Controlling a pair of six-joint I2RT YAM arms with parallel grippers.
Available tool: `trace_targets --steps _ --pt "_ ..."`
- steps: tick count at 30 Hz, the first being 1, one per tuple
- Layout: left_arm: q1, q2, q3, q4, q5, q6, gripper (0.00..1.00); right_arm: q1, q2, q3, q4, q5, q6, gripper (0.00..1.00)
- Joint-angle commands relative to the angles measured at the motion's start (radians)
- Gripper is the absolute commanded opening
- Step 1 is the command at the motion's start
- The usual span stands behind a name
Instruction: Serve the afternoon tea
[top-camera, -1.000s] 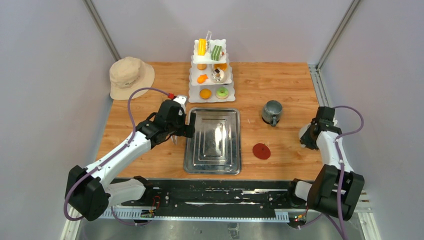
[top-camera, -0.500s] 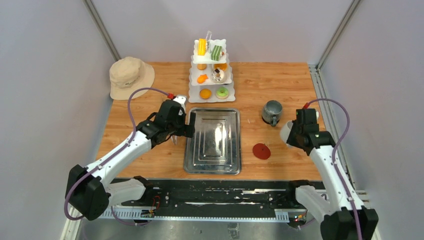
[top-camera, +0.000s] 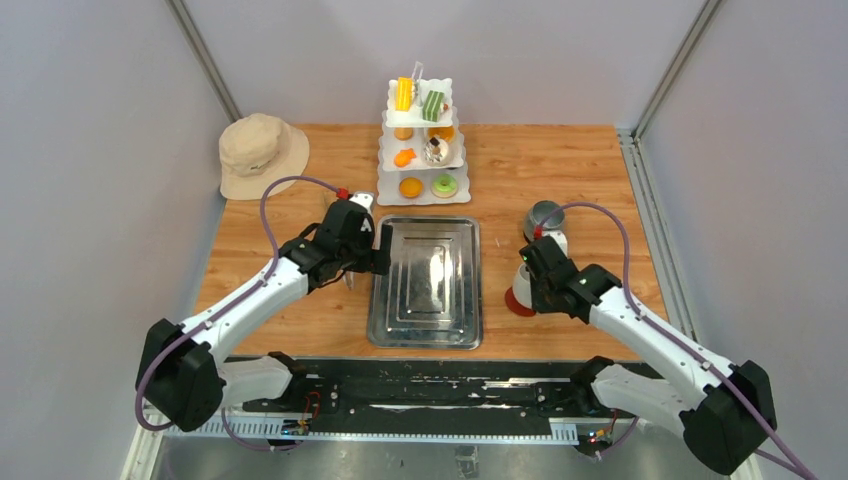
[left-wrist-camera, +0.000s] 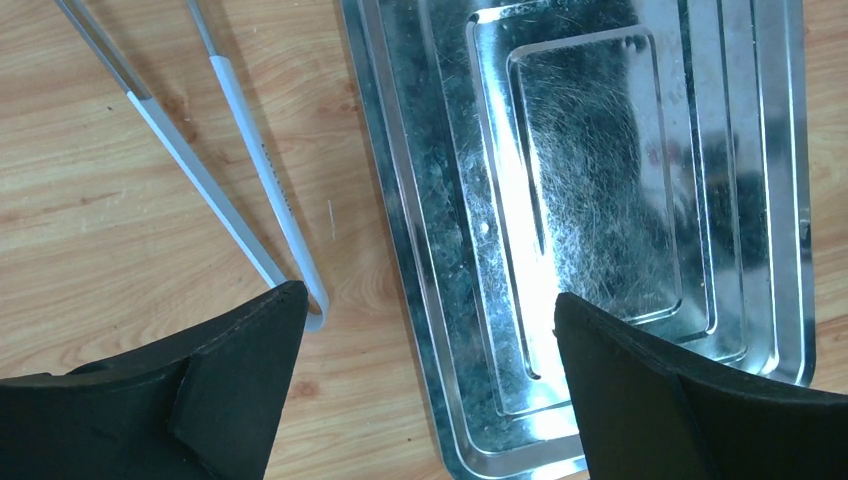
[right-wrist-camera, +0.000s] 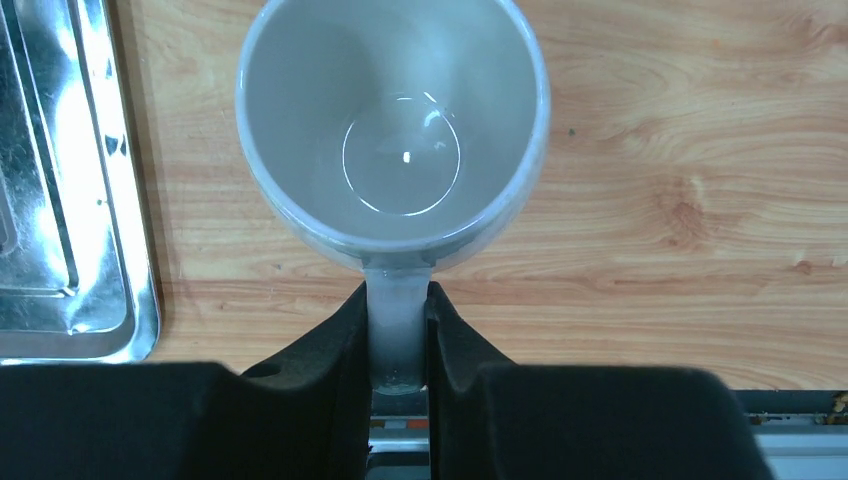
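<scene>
The right fingers (right-wrist-camera: 340, 345) clamp the handle of the white ceramic mug (right-wrist-camera: 392, 130); its upright bowl lies straight ahead of them, the rectangular steel tray (right-wrist-camera: 60, 200) to their left. The left fingers (left-wrist-camera: 240, 370) gape, empty.

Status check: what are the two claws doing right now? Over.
Left gripper open over edge of steel tray, tongs alongside. Right gripper shut on handle of white mug. Grey mug close behind.

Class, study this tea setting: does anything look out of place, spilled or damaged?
The beige bucket hat lying in the far left corner, left of the tiered pastry stand, has no part in a tea service. Nothing looks spilled or broken.
</scene>
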Motion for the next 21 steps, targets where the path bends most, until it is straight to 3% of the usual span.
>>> trace_targets --steps 1,14,21 --pt "-0.007 -0.009 0.022 0.002 0.005 -0.002 0.98 0.051 0.016 0.036 0.052 0.117 0.054 0.01" --pt "-0.006 -0.017 0.023 -0.014 -0.006 0.019 0.98 0.182 -0.032 -0.046 0.072 0.112 0.163 0.01" --pt "-0.006 -0.039 0.012 -0.019 -0.005 0.021 0.98 0.192 -0.047 -0.081 0.049 0.159 0.189 0.01"
